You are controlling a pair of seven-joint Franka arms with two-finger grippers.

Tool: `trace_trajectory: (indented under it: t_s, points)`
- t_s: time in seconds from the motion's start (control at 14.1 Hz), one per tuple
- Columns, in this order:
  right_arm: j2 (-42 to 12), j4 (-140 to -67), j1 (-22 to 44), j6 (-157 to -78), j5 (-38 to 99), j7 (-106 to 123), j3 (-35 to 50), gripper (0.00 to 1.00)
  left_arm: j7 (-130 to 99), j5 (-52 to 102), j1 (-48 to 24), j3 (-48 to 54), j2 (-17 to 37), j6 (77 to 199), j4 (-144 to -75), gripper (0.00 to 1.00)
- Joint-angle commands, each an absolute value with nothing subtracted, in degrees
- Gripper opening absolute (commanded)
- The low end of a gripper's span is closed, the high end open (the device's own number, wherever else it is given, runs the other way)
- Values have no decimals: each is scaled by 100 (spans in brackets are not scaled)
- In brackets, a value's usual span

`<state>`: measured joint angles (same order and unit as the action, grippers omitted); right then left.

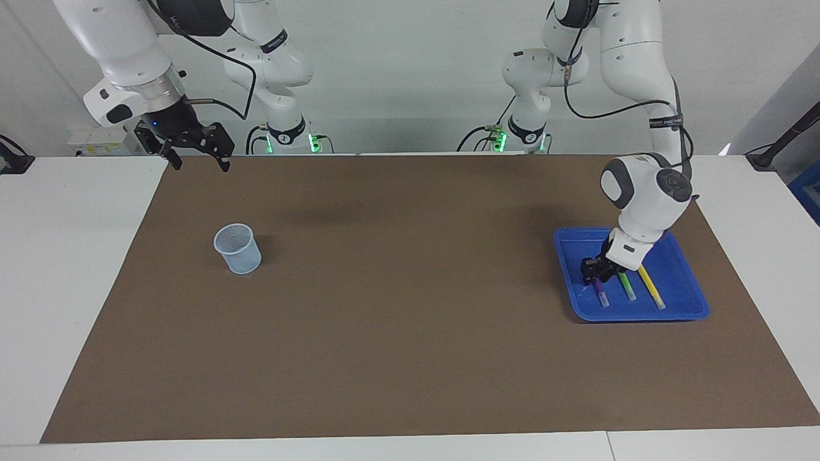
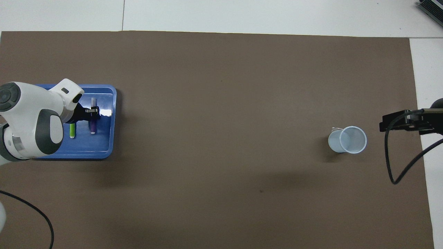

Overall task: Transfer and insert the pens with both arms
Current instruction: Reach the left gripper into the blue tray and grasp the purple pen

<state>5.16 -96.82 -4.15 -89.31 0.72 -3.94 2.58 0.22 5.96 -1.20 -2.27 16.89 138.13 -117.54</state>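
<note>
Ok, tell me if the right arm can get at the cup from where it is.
Probably yes: the right gripper hangs open over the mat's edge, and nothing stands between it and the cup.

Open brown mat point(image 1: 410, 307) mid-table, lone cup point(image 1: 237, 248) toward right arm's end, blue tray point(image 1: 679, 307) toward left's
</note>
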Motion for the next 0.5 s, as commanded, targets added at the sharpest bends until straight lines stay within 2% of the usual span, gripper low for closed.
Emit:
trace_trajectory:
  t_s: [0.0,0.14,0.21,0.43]
  points:
    - [580,-9712,-457,-8930,79,-290,281,100,149,694,-150,-246,1749,13974,-11733,22]
    - [580,-9712,-457,-8921,79,-290,281,100,141,694,-158,-237,1775,14123,-11742,12]
    - [580,-9712,-457,-8930,79,-290,281,100,149,694,-158,-229,1784,14150,-11733,2]
    - [580,-9712,-457,-8930,79,-290,281,100,158,694,-158,-211,1784,14177,-11733,0]
